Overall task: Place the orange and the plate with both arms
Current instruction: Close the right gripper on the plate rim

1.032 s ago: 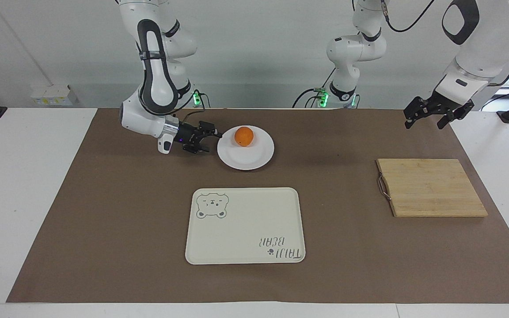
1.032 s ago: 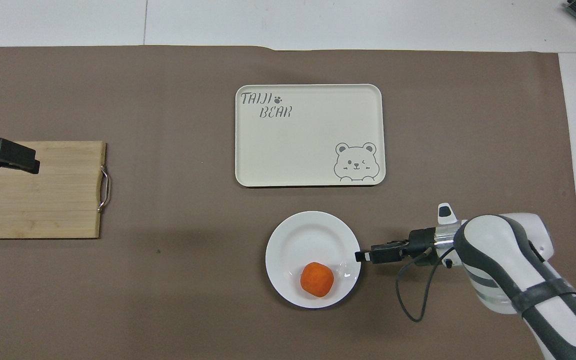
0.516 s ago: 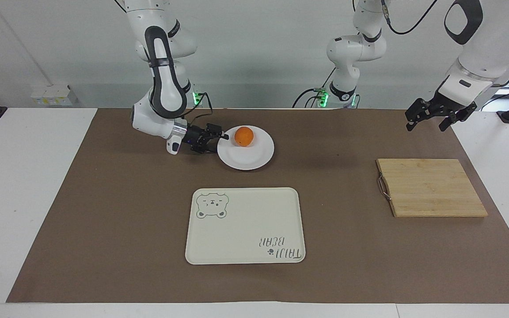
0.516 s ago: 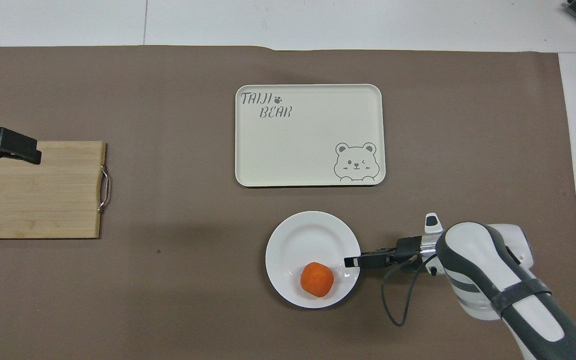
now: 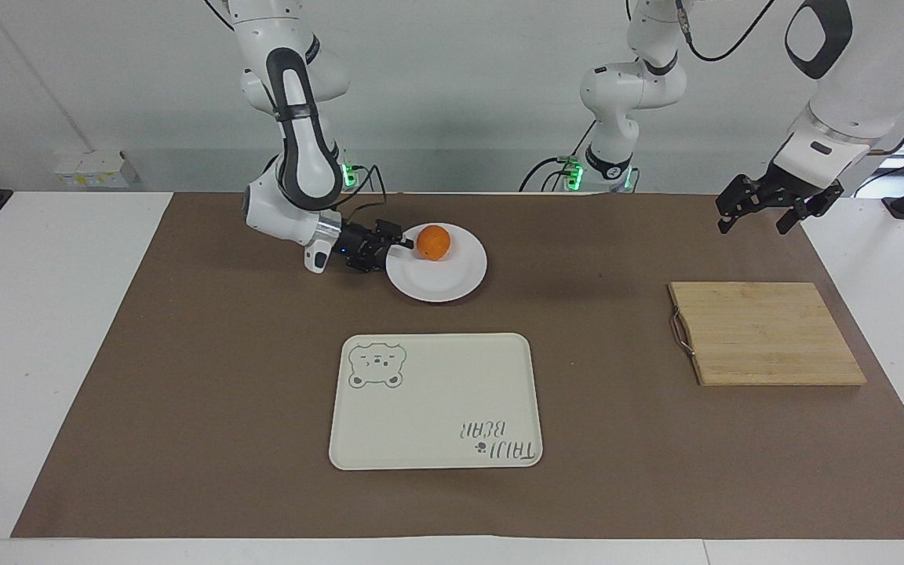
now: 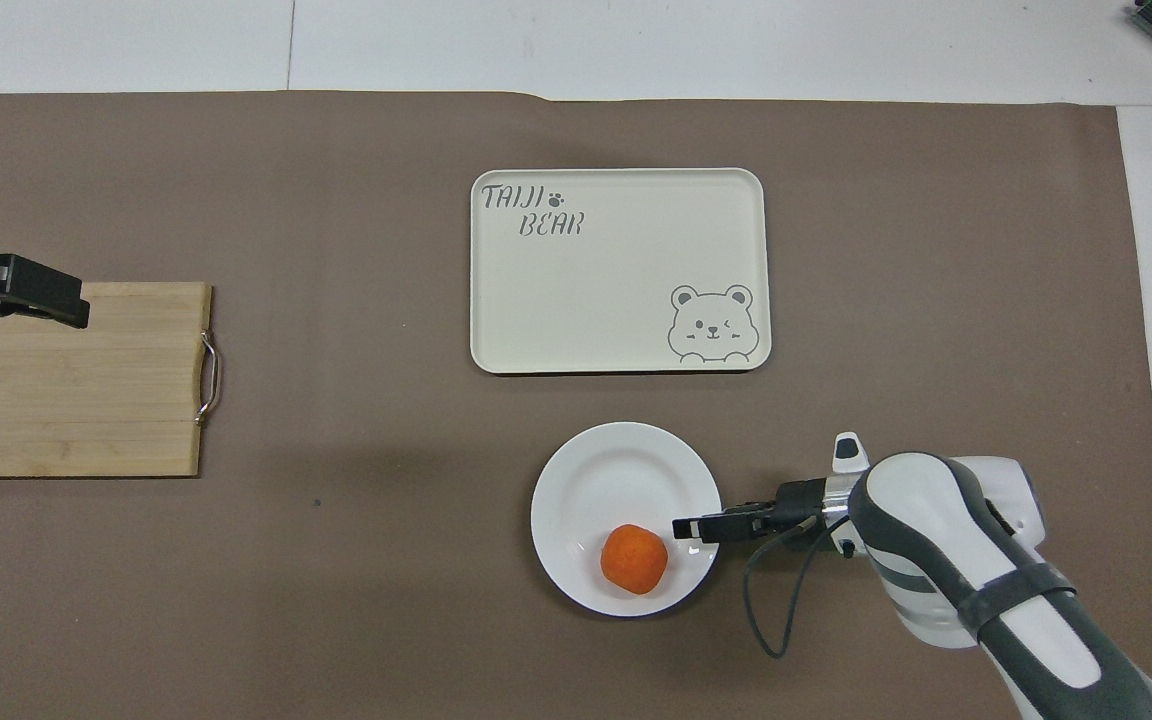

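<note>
A white plate [image 5: 440, 284] [image 6: 616, 468] lies on the brown mat, at the robots' end of the table. The orange [image 5: 433, 242] [image 6: 633, 559] sits on the part of the plate nearer the robots. My right gripper [image 5: 403, 245] [image 6: 684, 527] lies low and level at the plate's rim on the right arm's side, its tip reaching over the rim and just short of the orange. I cannot make out whether it grips the rim. My left gripper [image 5: 752, 224] [image 6: 46, 303] hangs open and empty in the air, over the corner of the wooden board.
A cream tray with a bear drawing [image 5: 436, 400] [image 6: 616, 290] lies farther from the robots than the plate. A wooden cutting board [image 5: 766, 333] [image 6: 66, 400] with a metal handle lies toward the left arm's end. A smaller white arm [image 5: 625, 86] stands at the robots' edge.
My right gripper has slid from beside the plate in over its rim, toward the orange. The left gripper has shifted only slightly. The plate and the orange have not moved.
</note>
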Tool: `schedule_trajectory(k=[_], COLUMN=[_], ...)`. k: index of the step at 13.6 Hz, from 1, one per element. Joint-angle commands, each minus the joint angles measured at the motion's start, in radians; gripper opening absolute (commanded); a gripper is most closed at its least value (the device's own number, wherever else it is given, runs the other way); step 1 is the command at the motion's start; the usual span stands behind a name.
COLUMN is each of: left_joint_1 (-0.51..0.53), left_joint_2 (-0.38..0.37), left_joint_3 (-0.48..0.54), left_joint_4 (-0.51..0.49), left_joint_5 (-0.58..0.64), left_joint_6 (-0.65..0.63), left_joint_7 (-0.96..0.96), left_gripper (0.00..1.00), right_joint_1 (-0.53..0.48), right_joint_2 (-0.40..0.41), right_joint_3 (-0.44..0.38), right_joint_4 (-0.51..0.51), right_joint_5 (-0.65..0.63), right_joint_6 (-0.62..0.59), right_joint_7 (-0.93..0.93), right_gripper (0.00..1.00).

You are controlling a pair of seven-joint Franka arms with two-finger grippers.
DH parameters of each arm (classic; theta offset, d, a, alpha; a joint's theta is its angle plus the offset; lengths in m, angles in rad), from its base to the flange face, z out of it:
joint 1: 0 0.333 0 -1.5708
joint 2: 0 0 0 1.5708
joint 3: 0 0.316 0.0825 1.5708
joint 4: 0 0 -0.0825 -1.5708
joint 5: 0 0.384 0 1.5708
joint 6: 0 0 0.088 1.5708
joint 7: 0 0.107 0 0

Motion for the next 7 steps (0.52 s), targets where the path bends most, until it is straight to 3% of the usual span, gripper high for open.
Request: schedule_trajectory(k=[1,3,4,7], left_joint_1=[-0.001,0.005,0.005,0.001], left_joint_2=[0.004,0.004,0.004,0.004], left_joint_3=[0.005,0.01,0.01,0.01], left_joint_4=[0.007,0.007,0.007,0.007], left_joint_5=[0.002,0.002,0.002,0.002], left_joint_6=[0.003,0.003,0.002,0.003], left_joint_7=[-0.01,-0.01,-0.01,-0.01], left_gripper=[1.0,1.0,1.0,1.0], right_joint_1=[0.001,0.002,0.002,0.002], right_joint_2=[0.0,0.001,0.001,0.006], right_joint_3=[0.0,0.0,0.0,0.0], right_joint_4=[-0.012,-0.012,-0.012,-0.01], right_joint_5=[0.038,0.038,0.038,0.038], right_joint_6=[0.022,0.037,0.037,0.034], right_joint_7=[-0.041,-0.038,-0.038,-0.044], right_gripper=[0.5,0.07,0.0,0.0])
